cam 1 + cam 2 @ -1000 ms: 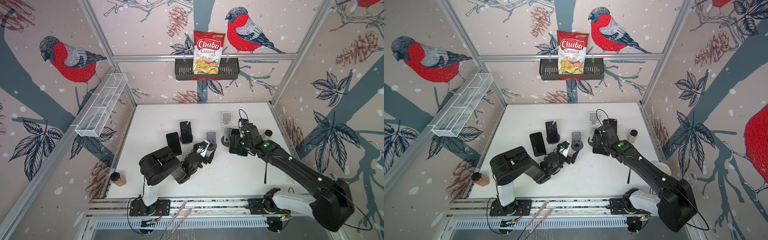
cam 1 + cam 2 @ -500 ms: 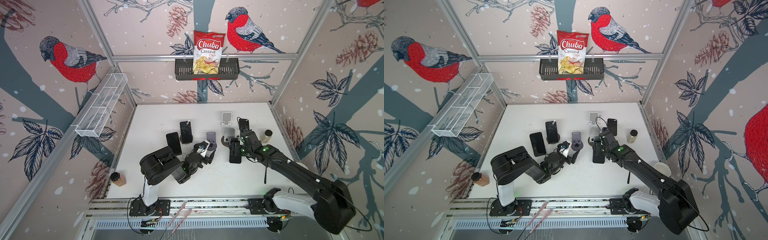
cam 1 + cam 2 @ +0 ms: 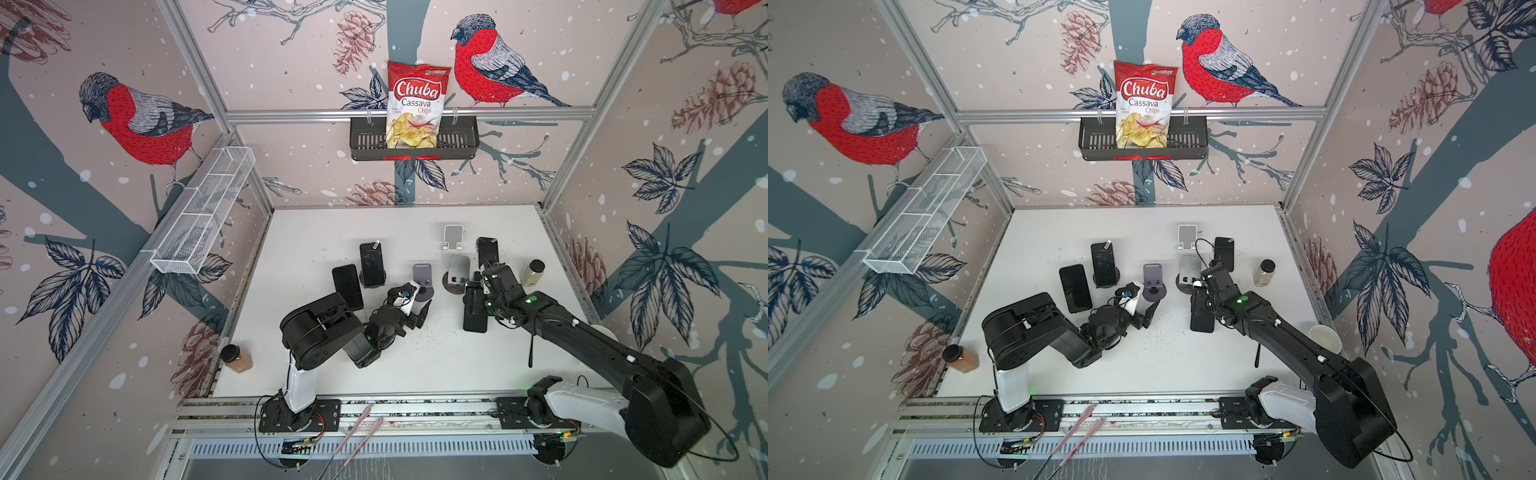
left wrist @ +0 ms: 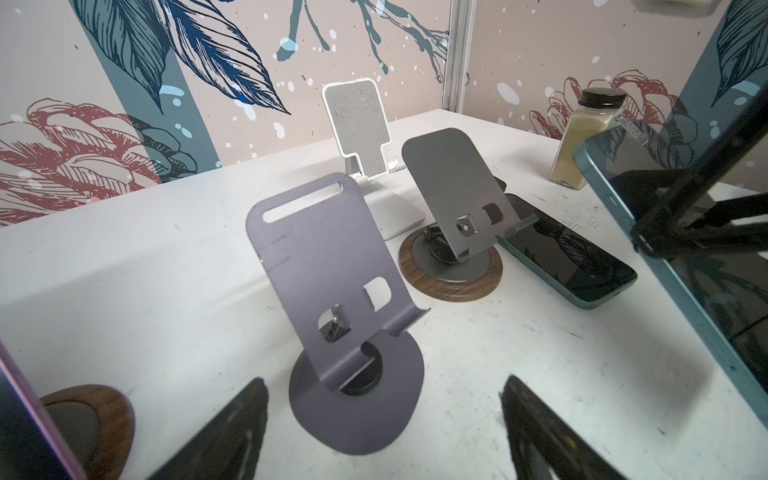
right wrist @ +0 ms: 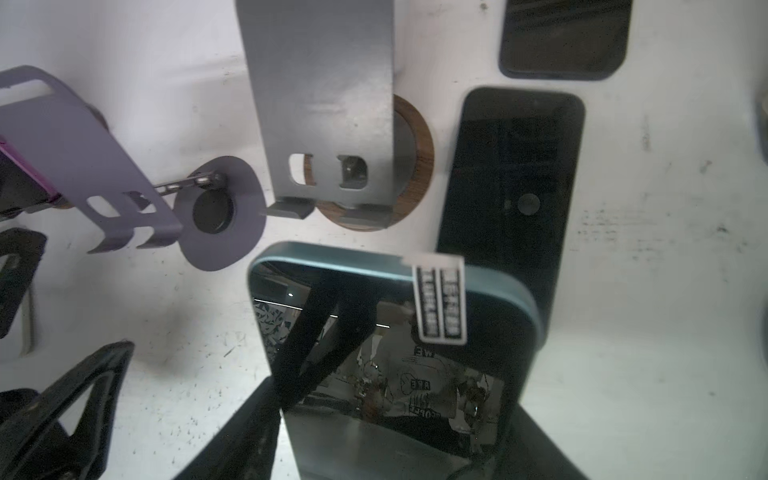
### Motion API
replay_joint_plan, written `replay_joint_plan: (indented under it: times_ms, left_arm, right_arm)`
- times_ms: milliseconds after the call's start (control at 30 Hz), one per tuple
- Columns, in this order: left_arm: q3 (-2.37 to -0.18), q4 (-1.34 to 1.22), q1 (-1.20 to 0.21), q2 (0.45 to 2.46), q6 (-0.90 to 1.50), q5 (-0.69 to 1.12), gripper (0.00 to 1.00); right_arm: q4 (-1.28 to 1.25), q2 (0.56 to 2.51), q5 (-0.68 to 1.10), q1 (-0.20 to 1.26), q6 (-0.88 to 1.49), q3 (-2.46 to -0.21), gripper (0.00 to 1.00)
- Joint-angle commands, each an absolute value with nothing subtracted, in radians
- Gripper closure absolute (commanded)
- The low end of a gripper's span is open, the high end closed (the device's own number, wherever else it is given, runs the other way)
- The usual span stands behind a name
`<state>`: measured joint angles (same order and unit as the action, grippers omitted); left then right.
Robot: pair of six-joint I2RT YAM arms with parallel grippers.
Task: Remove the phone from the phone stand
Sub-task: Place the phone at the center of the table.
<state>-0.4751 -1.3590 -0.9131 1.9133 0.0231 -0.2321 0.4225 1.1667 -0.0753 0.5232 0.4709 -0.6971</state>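
The right fingers [image 5: 224,449] pinch the phone [image 5: 395,374] across its width (left fingers [image 4: 220,436] spread, empty); lengthwise it points away from the grey stand [image 5: 328,104], just clear.

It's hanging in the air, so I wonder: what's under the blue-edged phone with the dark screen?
White table, and past its corner a dark phone lying flat. The spot right beneath is hidden by the blue-edged phone itself.
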Motion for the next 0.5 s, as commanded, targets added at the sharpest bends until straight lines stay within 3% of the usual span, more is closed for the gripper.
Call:
replay_joint_plan:
  times_ms: [0, 467]
  left_arm:
    - [-0.474, -1.396, -0.914, 1.92, 0.023, -0.218, 0.13]
    - [-0.462, -1.411, -0.914, 1.919, 0.024, -0.229, 0.13]
  right_arm:
    - [0.41, 1.163, -0.073, 0.507, 0.468, -0.695, 0.38]
    - [0.362, 1.237, 0.021, 0.533, 0.464, -0.661, 0.38]
